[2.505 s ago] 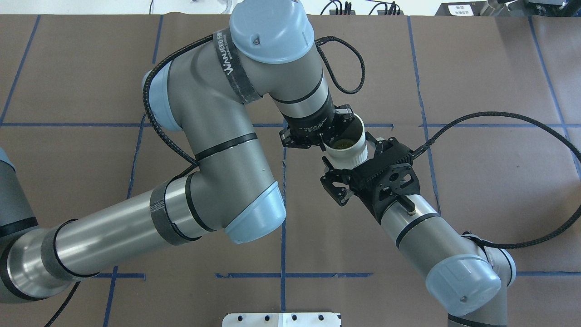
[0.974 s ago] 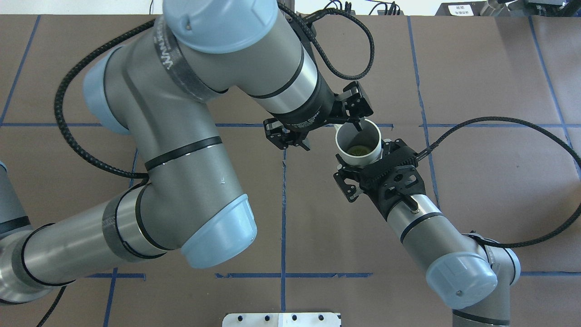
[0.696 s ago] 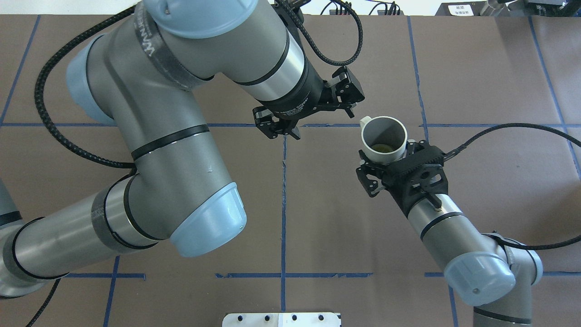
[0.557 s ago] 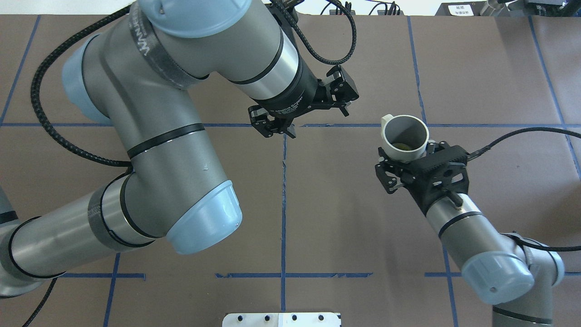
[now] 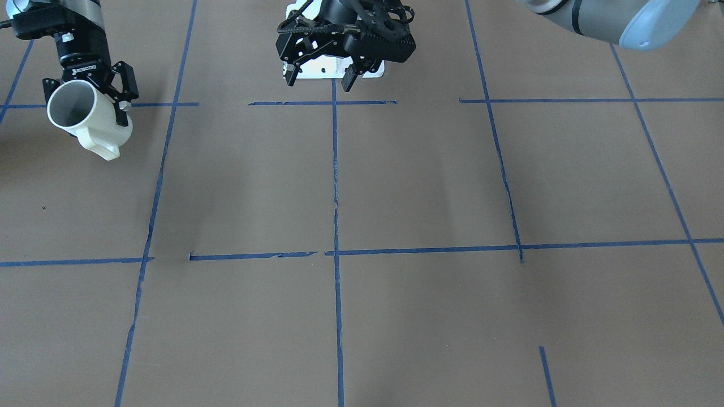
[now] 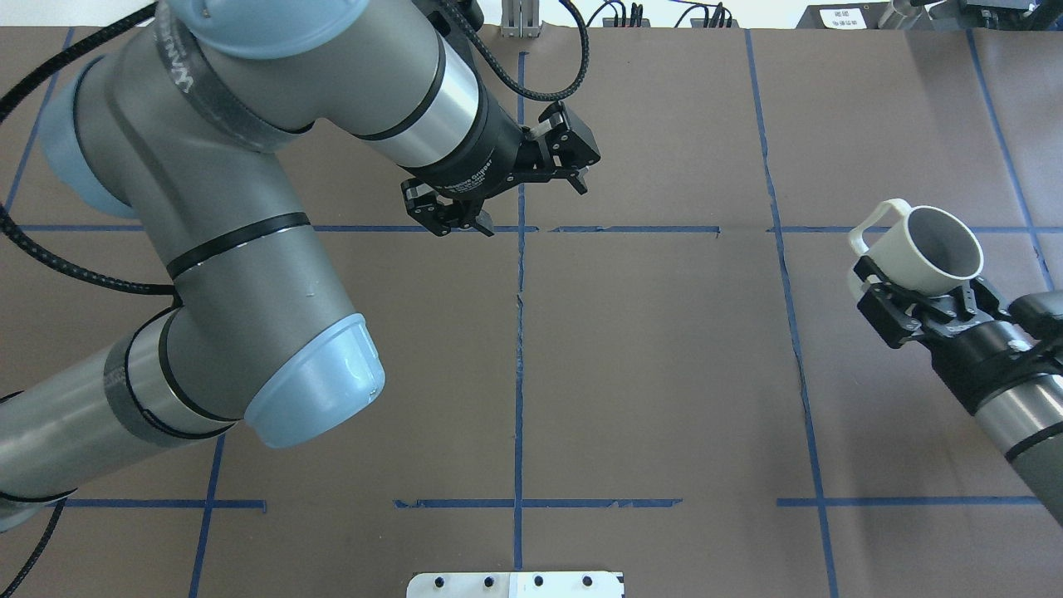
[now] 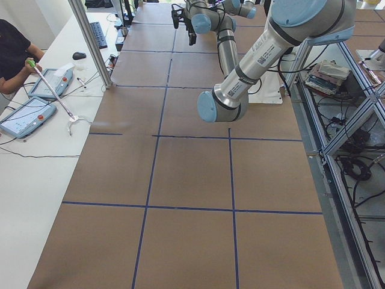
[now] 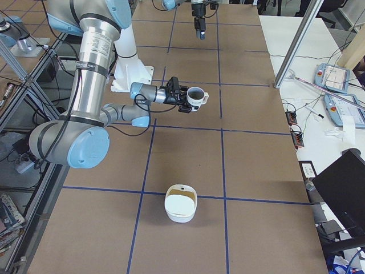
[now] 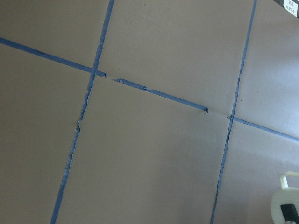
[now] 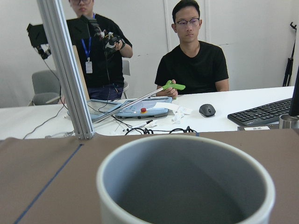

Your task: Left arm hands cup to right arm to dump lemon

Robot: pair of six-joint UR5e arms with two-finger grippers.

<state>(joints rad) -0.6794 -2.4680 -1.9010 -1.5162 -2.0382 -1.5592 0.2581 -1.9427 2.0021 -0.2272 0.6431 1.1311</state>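
Note:
My right gripper [image 6: 928,301] is shut on the white cup [image 6: 913,249] and holds it above the table's right side. The cup is tilted, handle toward the table's middle. It also shows in the front view [image 5: 93,127], held by the right gripper [image 5: 90,85], and in the right side view [image 8: 197,96]. The right wrist view looks into the cup's grey inside [image 10: 187,186]. The lemon shows in no view. My left gripper [image 6: 536,210] is open and empty over the far middle of the table; it also shows in the front view [image 5: 317,79].
A white bowl [image 8: 181,206] stands on the table at the robot's far right end. The white base plate [image 6: 515,584] sits at the near edge. Blue tape lines cross the brown table [image 6: 648,374]. One person sits and one stands behind the far edge [image 10: 191,56].
My left gripper let go of the cup, opened and rose. My right gripper closed on the cup, carried it right and tilted it. The lemon no longer shows inside.

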